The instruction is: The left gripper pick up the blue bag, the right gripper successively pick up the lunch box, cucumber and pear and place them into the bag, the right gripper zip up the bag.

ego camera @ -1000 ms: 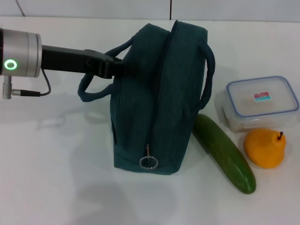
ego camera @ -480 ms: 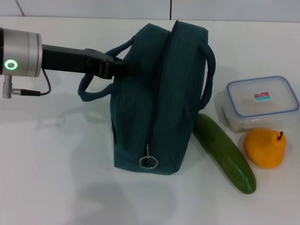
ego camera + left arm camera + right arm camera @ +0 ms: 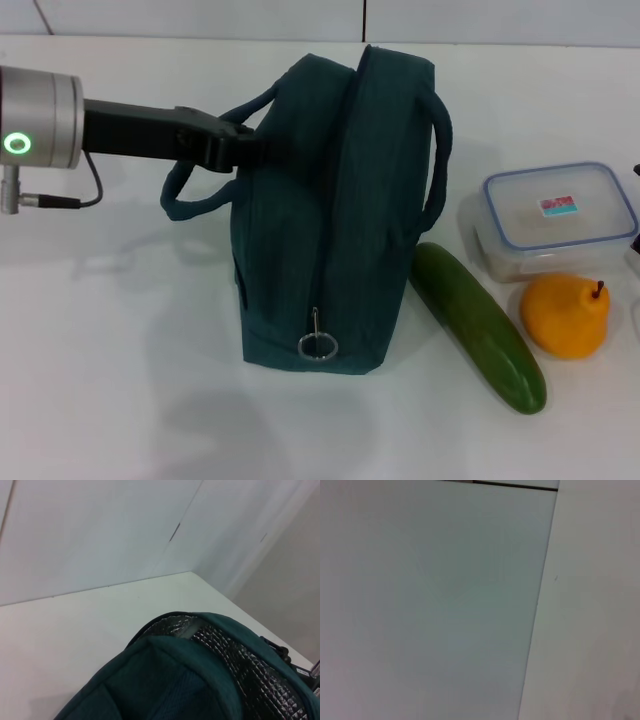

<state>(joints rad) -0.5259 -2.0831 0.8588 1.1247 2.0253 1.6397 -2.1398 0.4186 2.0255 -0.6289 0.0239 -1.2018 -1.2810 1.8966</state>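
Observation:
The blue bag (image 3: 330,200) stands on the white table with its zipper ring pull (image 3: 317,345) at the near end. My left gripper (image 3: 250,148) reaches in from the left and is shut on the bag's upper left edge, by the loop handle (image 3: 190,195). The left wrist view shows the bag (image 3: 170,680) close up, with its silvery lining (image 3: 235,665). The cucumber (image 3: 478,325) lies right of the bag. The lunch box (image 3: 558,215) and the pear (image 3: 568,315) sit farther right. Only a dark sliver of my right gripper (image 3: 636,170) shows at the right edge.
The white table (image 3: 120,350) stretches to the left and in front of the bag. A pale wall with a dark seam (image 3: 364,20) runs behind it. The right wrist view shows only pale flat panels (image 3: 445,605).
The bag and my left gripper have shifted a little to the left. A dark sliver has appeared at the right edge by the lunch box.

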